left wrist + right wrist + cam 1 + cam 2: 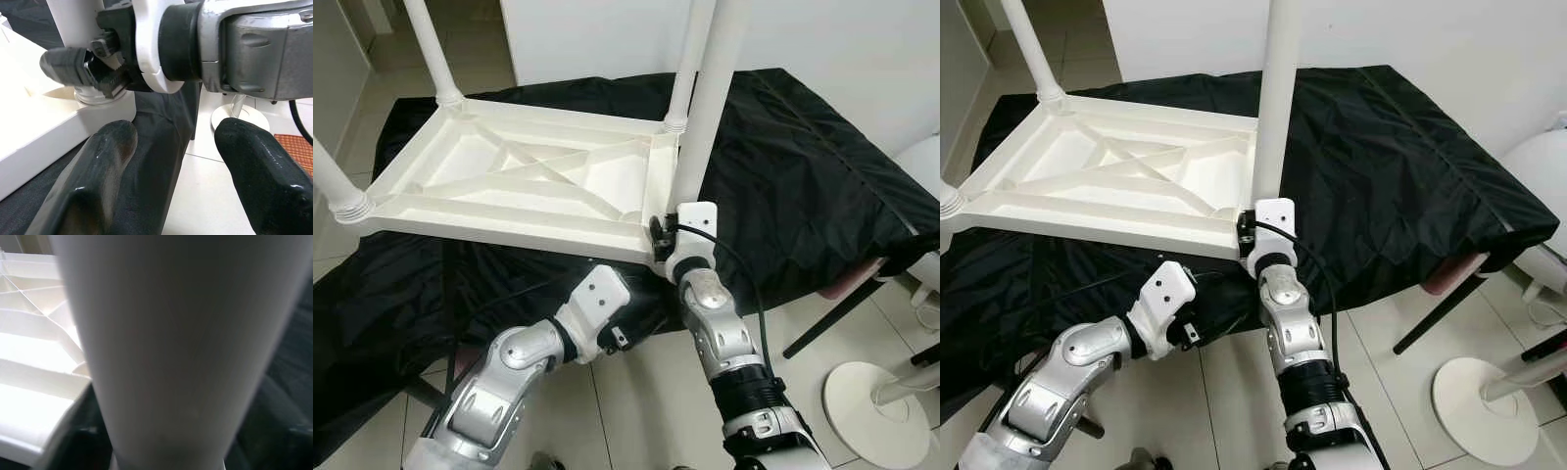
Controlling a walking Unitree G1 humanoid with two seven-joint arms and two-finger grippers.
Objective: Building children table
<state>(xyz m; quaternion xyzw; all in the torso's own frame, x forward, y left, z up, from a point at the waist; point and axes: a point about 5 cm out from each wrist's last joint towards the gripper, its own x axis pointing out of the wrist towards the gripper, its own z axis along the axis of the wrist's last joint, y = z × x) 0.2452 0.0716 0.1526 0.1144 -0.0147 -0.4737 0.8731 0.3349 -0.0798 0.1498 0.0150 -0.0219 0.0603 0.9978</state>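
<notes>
Field notes, from my station. The white plastic children's tabletop (519, 181) lies upside down, ribbed underside up, on a surface draped in black cloth (803, 166). Its near corner reaches the cloth's front edge, just ahead of my arms.

Legs: I count four standing up from the corners. Far-left leg (433, 49) and far-right leg (690, 59) sit in their sockets; the left-near leg (335, 181) shows its threaded collar at the tabletop's edge. The near-right leg (710, 98) is the one in hand.

Right gripper (98, 68) is at the base of that near-right leg, right above the corner socket. From the left wrist view its ribbed fingers (63, 66) press against the leg's foot, so I read the jaws as closed on the leg. The right wrist view is mostly white leg at very close range.

Left gripper (181, 166) hovers low beside the front corner, fingers spread apart, holding nothing.

Progress, my judgement: nearly finished. Three legs look seated; the fourth stands in its socket, but I cannot tell whether it is fully screwed home. Left to do: tighten that leg, let go, and presumably turn the table upright.

A white stool base (876, 397) stands on the tiled floor to my right.
</notes>
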